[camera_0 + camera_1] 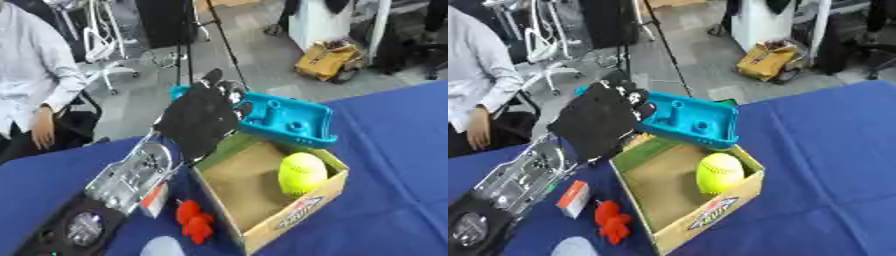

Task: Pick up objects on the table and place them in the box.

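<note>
— Two small things lie low at centre-left: a pale rounded shape [164, 247] at the bottom edge and a red lumpy toy [194, 223] just above it.

— And the box?

— The open cardboard box [308, 204] holds a yellow-green ball [302, 173]. Behind it, a teal plastic tray [296, 120] runs lengthwise from upper left to lower right.

— The hand?

— The left hand [199, 120], black-gloved, fingers bent, overlaps the tray's left end. I cannot tell whether it touches.

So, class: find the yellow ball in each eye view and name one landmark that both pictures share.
Left eye view: the yellow ball lies inside the cardboard box, right of centre, against its right wall.
Right eye view: the yellow ball sits nearer the centre, in the same corner of the box.
Shared landmark: the teal tray just behind the box.
</note>
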{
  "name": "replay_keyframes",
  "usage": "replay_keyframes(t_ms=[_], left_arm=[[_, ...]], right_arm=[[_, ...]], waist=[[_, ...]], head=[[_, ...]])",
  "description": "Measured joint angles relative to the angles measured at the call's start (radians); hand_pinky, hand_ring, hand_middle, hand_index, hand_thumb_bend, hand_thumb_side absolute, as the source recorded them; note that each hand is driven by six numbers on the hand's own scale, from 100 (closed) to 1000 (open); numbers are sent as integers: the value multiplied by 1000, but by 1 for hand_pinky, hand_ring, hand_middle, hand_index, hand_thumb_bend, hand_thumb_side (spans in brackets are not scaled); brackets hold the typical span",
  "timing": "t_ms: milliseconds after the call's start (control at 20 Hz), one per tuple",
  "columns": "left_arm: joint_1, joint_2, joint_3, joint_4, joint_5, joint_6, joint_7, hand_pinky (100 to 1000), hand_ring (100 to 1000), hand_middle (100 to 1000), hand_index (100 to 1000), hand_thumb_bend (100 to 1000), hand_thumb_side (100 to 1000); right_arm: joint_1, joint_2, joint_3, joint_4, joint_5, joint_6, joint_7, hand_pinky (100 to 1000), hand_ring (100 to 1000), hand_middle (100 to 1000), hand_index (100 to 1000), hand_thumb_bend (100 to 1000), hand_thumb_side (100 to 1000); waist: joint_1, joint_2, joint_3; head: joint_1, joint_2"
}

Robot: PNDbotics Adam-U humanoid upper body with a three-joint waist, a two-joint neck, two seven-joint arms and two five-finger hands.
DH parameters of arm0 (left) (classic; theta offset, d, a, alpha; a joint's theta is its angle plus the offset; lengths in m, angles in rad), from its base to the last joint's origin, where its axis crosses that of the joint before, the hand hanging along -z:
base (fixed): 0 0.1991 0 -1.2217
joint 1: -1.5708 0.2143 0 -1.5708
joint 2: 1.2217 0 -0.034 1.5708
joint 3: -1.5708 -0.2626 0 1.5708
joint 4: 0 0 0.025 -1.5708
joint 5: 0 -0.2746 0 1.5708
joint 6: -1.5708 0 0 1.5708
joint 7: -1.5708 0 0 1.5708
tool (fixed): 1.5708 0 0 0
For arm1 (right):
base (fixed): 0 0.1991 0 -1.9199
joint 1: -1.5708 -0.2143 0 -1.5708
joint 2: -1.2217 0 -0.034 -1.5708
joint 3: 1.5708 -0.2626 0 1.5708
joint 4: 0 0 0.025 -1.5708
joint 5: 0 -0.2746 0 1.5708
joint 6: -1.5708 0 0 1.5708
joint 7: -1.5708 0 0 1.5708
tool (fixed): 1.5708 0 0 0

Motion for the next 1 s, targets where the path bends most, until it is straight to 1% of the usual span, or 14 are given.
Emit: replay_keyframes(t_ms=[650,800,1000], left_arm=[[2,-41,-4,113,-66,-6,40,771,531,523,684,127,100],[2,-48,-3,137,-73,-7,45,773,539,537,691,152,100],[2,-59,-2,174,-87,-9,48,781,562,563,732,238,100]], right_arm=[[-4,0,2,0,-1,-1,1,872,767,508,593,100,418],[-5,0,2,0,-1,-1,1,871,767,509,593,100,419],[-5,0,2,0,-1,-2,1,871,767,509,593,100,420]], waist=[[-1,4,-3],[-2,5,-3],[-3,7,-7]], head=[[3,-7],[7,-7],[11,-8]])
